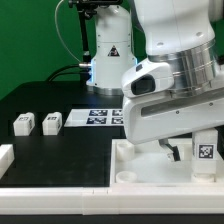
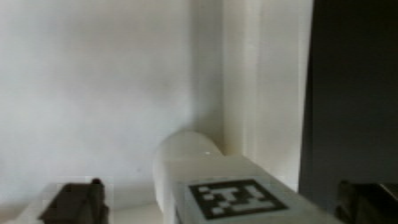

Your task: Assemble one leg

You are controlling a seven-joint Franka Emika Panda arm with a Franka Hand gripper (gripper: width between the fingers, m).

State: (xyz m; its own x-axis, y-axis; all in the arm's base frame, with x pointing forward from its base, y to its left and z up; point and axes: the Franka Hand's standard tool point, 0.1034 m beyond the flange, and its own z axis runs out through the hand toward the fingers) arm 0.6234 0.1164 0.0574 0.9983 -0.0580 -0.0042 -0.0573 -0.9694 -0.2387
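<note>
One leg (image 2: 222,188), a stubby white block with a black-and-white marker, stands on the large white board (image 2: 89,90) near its edge. In the wrist view it lies between my gripper's (image 2: 219,205) two dark fingers (image 2: 75,203), with a gap on each side. The gripper is open and holds nothing. In the exterior view the gripper (image 1: 177,150) hangs low over the white board (image 1: 150,175) at the exterior view's right, and the leg (image 1: 205,148) shows just beside it. Two more legs (image 1: 23,124) (image 1: 50,122) lie on the black table at the left.
The marker board (image 1: 100,117) lies flat on the table beside the two legs on the black table. A white part (image 1: 5,155) sticks in at the exterior view's left edge. A white stand with a triangle sign (image 1: 110,50) stands at the back.
</note>
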